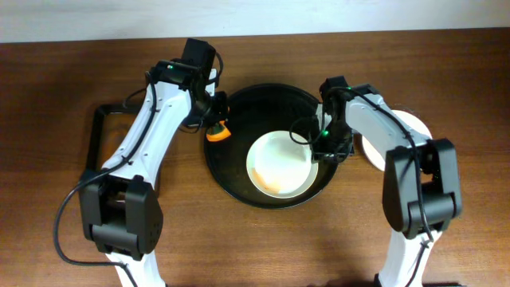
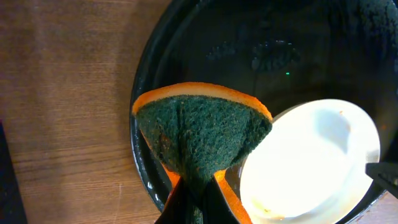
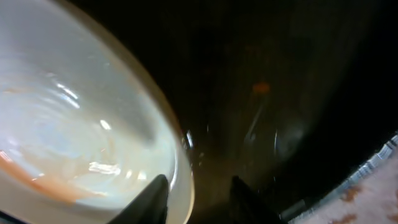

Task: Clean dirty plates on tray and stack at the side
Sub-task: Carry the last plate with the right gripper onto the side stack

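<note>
Gripping: my left jaws pinch a sponge, orange with a dark green scrub face, folded into a wedge.
Sponge position: over the left rim of the tray, just beside the plate; I cannot tell whether it touches either.
Right jaws: spread, one finger over the plate's right edge, the other over the tray floor, with the plate's rim between them.
Plate: white, lying flat in the near half of the tray, with an orange smear along its near edge.
Tray: round, black, mid-bench, between my two arms.
Side stack: pale plates on the bench just right of the tray, mostly hidden behind my right arm; I cannot count them.
Far left: a rectangular black tray, partly under my left arm.
</note>
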`<state>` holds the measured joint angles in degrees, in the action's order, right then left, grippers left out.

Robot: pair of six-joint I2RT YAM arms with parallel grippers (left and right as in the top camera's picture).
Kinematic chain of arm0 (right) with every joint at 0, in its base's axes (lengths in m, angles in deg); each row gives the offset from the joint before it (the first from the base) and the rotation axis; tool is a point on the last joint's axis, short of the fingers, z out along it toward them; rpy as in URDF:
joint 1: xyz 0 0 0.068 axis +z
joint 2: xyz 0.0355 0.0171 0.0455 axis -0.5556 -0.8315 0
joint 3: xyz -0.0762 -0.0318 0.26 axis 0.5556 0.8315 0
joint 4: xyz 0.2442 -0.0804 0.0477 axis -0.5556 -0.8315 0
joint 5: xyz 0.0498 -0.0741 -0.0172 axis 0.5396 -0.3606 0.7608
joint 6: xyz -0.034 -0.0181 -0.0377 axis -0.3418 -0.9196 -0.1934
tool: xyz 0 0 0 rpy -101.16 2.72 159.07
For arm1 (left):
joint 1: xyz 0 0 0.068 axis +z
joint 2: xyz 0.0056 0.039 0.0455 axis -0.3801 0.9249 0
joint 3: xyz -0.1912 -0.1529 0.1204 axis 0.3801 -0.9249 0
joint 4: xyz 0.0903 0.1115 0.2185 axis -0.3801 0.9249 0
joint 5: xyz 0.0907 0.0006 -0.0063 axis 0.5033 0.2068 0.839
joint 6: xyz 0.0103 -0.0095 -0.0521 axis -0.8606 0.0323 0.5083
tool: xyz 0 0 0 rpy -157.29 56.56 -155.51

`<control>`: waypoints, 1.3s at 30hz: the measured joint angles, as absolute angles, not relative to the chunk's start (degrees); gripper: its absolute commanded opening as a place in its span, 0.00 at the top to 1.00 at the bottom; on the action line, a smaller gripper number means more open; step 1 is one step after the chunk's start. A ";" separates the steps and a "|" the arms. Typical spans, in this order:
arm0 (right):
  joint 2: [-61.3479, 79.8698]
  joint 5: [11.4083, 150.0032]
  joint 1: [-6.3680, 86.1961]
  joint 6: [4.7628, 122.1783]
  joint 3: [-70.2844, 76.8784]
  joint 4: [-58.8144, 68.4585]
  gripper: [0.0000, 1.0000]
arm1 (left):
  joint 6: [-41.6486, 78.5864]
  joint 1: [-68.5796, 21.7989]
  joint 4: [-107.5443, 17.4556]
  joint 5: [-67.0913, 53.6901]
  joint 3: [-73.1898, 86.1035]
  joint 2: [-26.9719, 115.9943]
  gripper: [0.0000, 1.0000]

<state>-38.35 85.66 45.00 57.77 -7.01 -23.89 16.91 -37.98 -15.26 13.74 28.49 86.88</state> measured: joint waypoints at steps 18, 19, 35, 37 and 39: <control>-33.87 81.77 40.45 58.33 -9.89 -25.96 0.96 | 16.91 -37.89 -13.23 13.89 28.49 86.88 0.99; -30.86 79.14 38.90 58.38 -10.57 -26.05 0.96 | 16.91 -37.89 -13.23 13.89 28.49 86.88 0.99; -21.94 56.39 21.72 62.49 -11.77 -27.91 0.96 | 16.91 -37.89 -13.23 13.89 28.49 86.88 0.99; -21.92 56.52 19.66 62.90 -11.77 -27.89 0.96 | 16.91 -37.89 -13.23 13.89 28.49 86.88 0.99; -21.92 57.68 18.22 62.73 -11.77 -27.73 0.96 | 16.91 -37.89 -13.23 13.89 28.49 86.88 0.99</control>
<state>-21.92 57.68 18.22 62.73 -11.77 -27.73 16.91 -37.89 -13.23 13.89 28.49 86.88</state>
